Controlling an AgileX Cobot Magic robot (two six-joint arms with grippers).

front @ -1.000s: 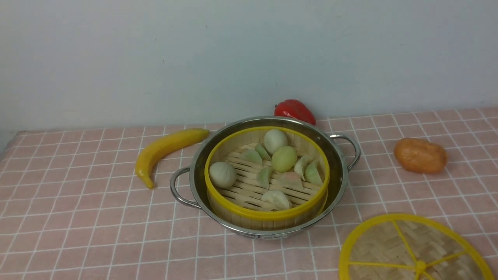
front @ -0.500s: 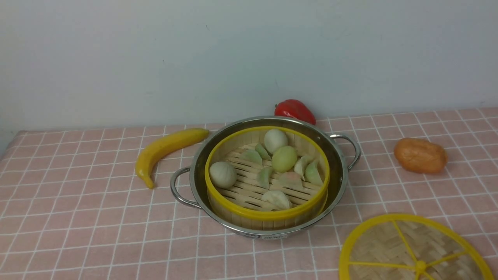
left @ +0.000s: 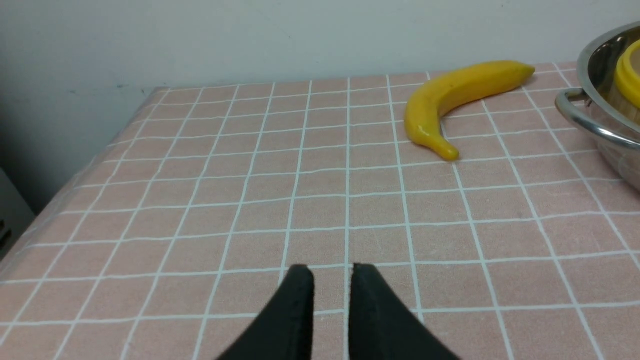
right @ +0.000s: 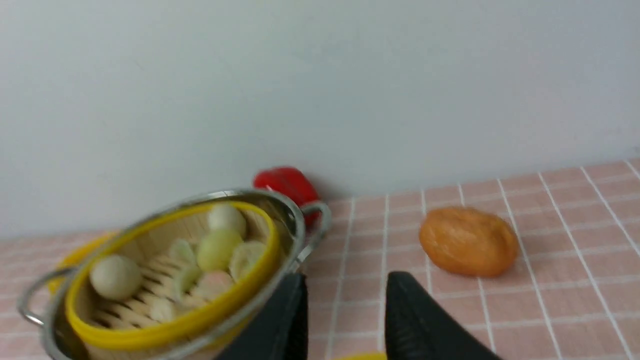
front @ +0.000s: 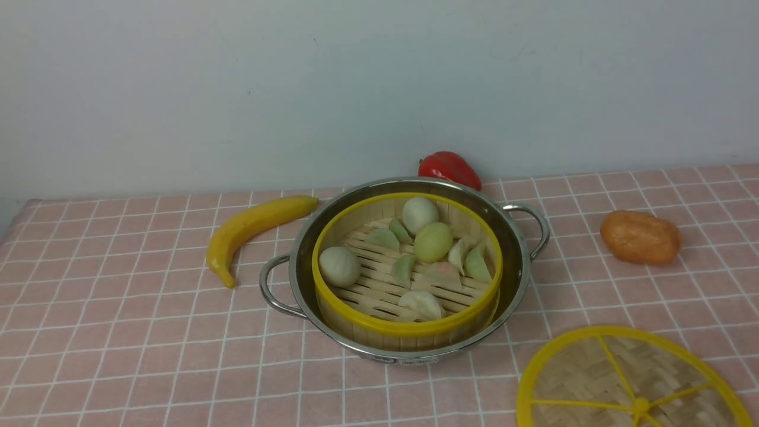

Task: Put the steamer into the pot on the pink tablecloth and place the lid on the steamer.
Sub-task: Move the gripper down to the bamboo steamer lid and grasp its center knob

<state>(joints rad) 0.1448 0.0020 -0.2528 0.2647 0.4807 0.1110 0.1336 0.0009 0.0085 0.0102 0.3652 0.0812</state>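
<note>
Far left: left gripper (left: 331,270) hangs over bare pink tablecloth (front: 118,332), well short of the banana. Its black fingers are only a slit apart, w/ cloth showing btwn them and nothing held. Neither arm shows in the front view, only in the wrist cams.

Next along: yellow banana (front: 252,228) lies on the cloth, curved, its far tip close to the pot's back-left rim, not touching as far as I can tell.

Centre of the bench: the pot (front: 301,261), shiny steel, w/ loop handles front-left and back-right. The steamer (front: 409,327) sits inside it, upright, yellow rim about level w/ the pot rim, steel showing all round it. Steamer is open on top, no cover on it. Inside on the slats: three round buns (front: 339,266), one of them greenish, plus several pale and green dumplings (front: 422,302).

Behind the pot, by the grey wall: red pepper (front: 449,168), partly hidden by the rim.

Right of the pot, apart from it: orange-brown bread roll (front: 640,237).

Front right: the lid (front: 593,379) lies flat on the cloth, knob and spokes up, cut off by the frame edge, clear of the pot.

Right gripper (right: 347,277): fingers spread wider than the left's, nothing btwn them, pot and roll visible beyond.
</note>
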